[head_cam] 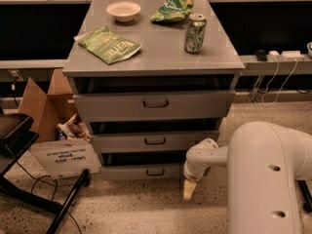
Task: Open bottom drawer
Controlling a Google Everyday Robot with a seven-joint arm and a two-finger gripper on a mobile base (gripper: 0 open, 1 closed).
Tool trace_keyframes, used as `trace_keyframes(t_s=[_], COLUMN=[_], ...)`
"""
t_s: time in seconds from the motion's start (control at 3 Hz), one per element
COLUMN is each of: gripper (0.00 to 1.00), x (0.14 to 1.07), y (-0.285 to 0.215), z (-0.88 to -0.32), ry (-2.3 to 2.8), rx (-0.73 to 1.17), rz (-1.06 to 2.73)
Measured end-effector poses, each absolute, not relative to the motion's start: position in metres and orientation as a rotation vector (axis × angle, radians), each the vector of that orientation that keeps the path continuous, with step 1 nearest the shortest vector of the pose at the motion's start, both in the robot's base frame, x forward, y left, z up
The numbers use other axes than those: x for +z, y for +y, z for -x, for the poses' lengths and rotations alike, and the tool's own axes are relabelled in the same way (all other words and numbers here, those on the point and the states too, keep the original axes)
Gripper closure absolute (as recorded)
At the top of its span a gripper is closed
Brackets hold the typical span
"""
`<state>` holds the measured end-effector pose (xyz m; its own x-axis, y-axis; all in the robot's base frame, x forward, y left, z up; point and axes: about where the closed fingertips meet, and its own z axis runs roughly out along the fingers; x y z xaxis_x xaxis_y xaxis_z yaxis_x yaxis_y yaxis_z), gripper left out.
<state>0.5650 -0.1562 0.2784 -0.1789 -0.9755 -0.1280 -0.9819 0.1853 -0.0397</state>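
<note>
Gripper (189,189) low, close to floor, just right of bottom drawer (126,172) front panel. Gripper opening: cannot tell, grasp: nothing.

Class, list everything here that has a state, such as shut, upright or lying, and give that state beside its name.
bottom drawer, not pulled out, handle untouched
middle drawer, not pulled out
top drawer, not pulled out
gripper, low by the bottom drawer's right end, pointing down, clear of the handle
can, upright
bowl, upright, looks empty
front chip bag, lying flat
rear chip bag, crumpled
cardboard box, flaps open
</note>
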Motion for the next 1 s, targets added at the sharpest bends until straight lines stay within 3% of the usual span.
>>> trace_keyframes(t_s=[1.0], gripper=[0.0], x=[0.218], y=[-0.179], z=[-0.608], ry=[2.354], rx=[-0.083], rz=[2.033])
